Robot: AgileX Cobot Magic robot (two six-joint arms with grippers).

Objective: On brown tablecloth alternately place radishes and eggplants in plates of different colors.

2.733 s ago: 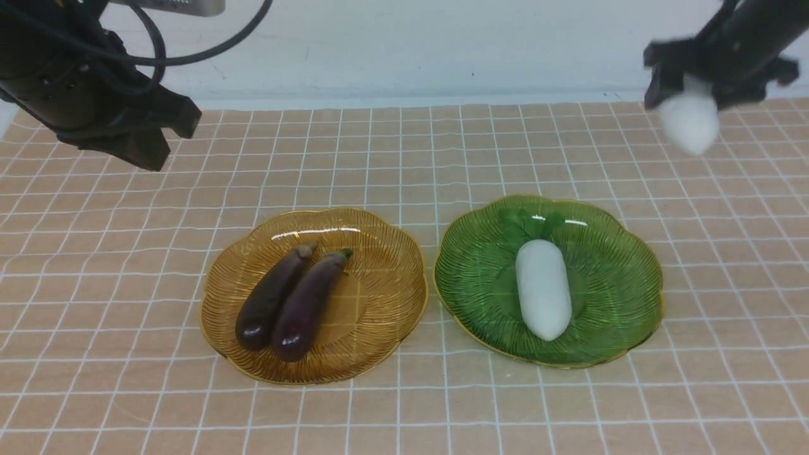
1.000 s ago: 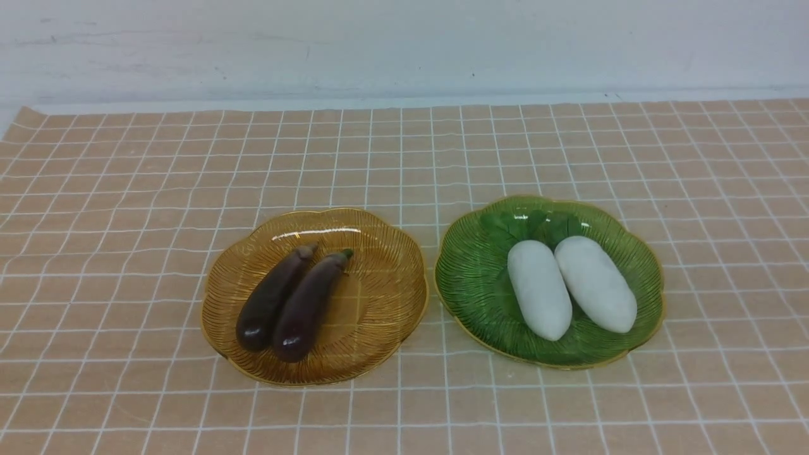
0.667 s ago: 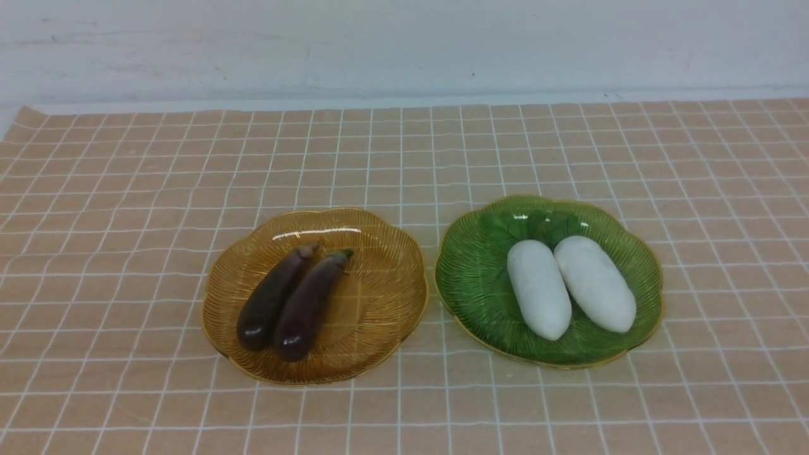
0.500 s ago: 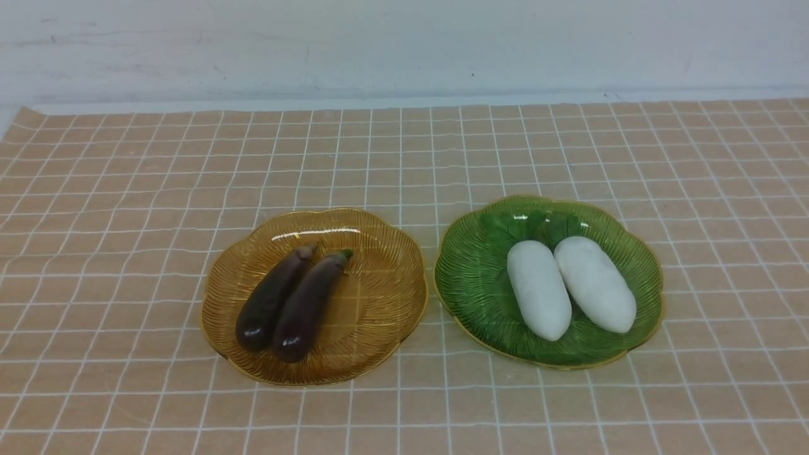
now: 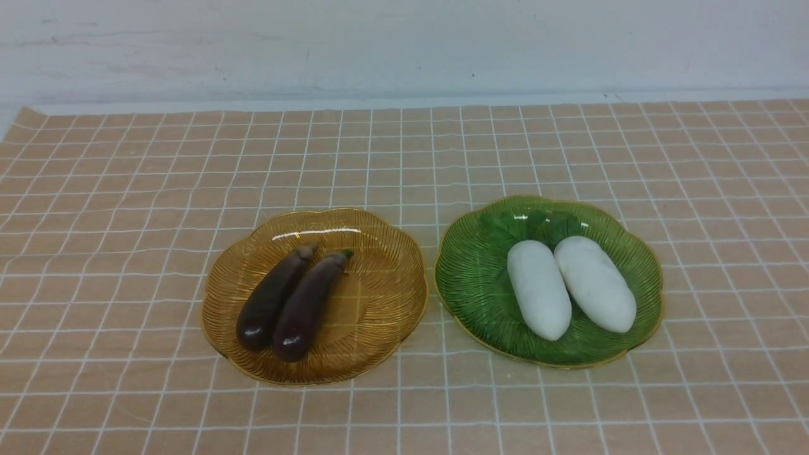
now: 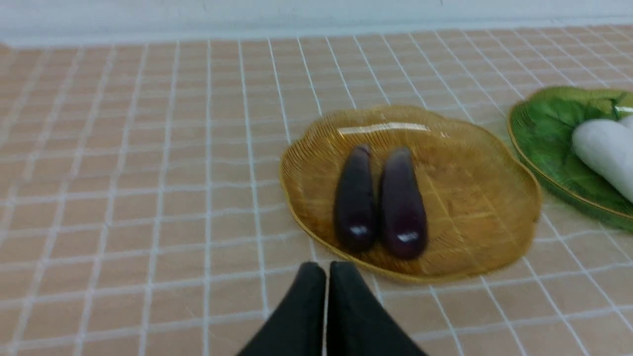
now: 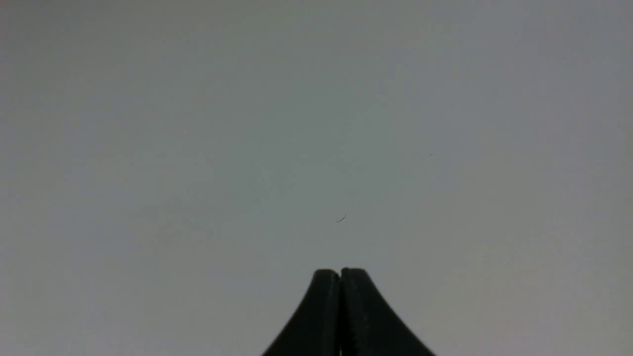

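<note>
Eggplants (image 5: 308,306) lie in amber plate (image 5: 379,284), radishes (image 5: 539,289) in green plate (image 5: 471,278).

green plate (image 6: 540,129) cut by edge, eggplants (image 6: 403,203) blurred

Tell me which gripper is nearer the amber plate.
Left. The left gripper hangs just short of the amber plate; the right gripper faces only a blank grey surface, no plate in view.

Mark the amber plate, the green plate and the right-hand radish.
Translucent amber-yellow scalloped plastic plate (image 5: 379,297), front view: bare ribbed floor, right half.
Translucent green gold-rimmed scalloped plate (image 5: 471,278), front view: bare ribbed wall, left side.
Plump white right-hand radish (image 5: 595,284), front view: middle of its body.
</note>
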